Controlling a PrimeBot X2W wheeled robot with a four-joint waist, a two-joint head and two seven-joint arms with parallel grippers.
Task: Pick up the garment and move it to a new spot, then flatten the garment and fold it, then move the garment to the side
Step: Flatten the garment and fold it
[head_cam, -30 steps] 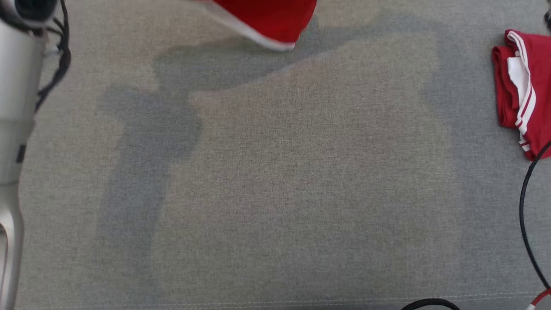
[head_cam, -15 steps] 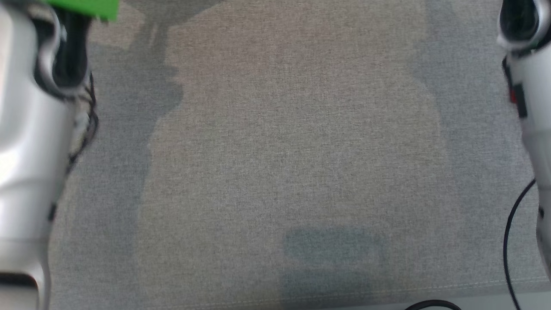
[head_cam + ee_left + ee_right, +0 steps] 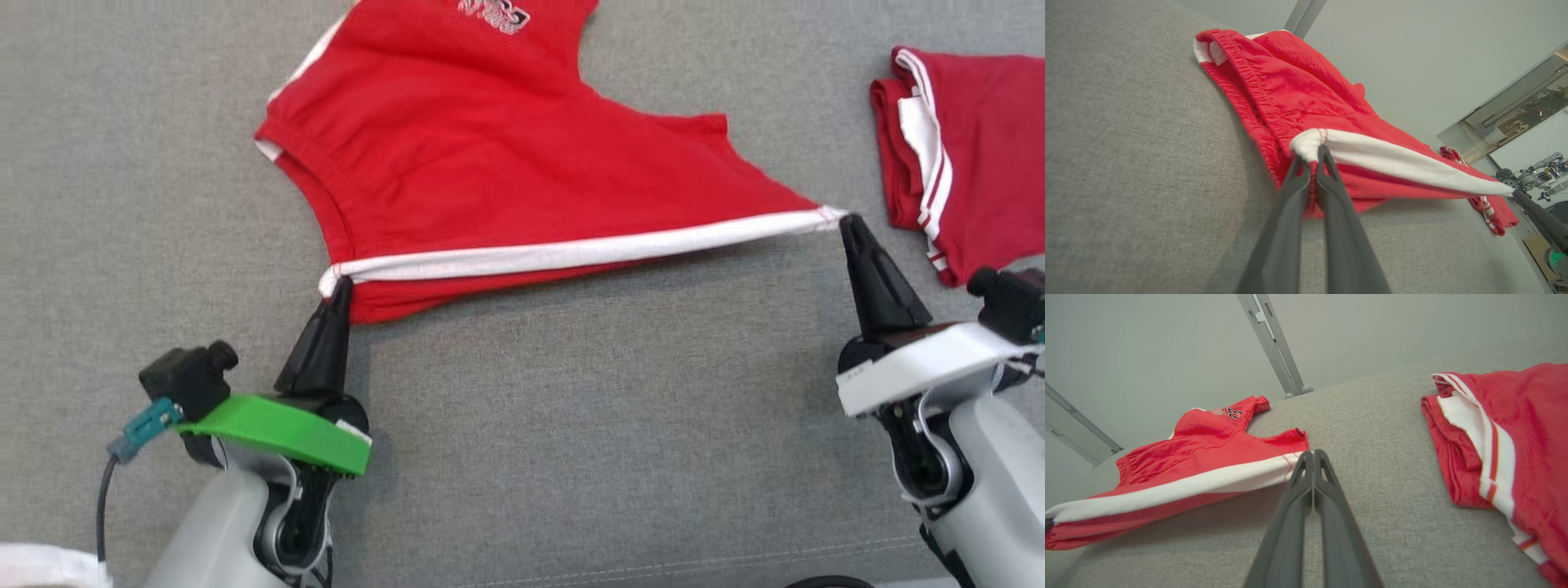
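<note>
A red garment (image 3: 506, 155) with a white side stripe and a printed logo lies spread on the grey cloth surface (image 3: 571, 441). Its near edge is pulled taut between my two grippers. My left gripper (image 3: 337, 287) is shut on the left end of the white stripe, and the left wrist view shows the garment (image 3: 1306, 106) pinched at the gripper (image 3: 1312, 153) tips. My right gripper (image 3: 846, 220) is shut on the stripe's right end; in the right wrist view the gripper (image 3: 1312, 455) clamps the garment (image 3: 1208, 457) corner.
A second red garment (image 3: 955, 155) with white stripes lies folded at the right, close beside my right arm, also seen as a folded red pile (image 3: 1502, 428). A metal post (image 3: 1274, 343) stands behind the surface. The surface's front seam (image 3: 735, 559) runs near the bottom.
Both my arms have come down. Both grippers and the stretched garment have come into view; earlier mostly forearms and bare cloth showed.
</note>
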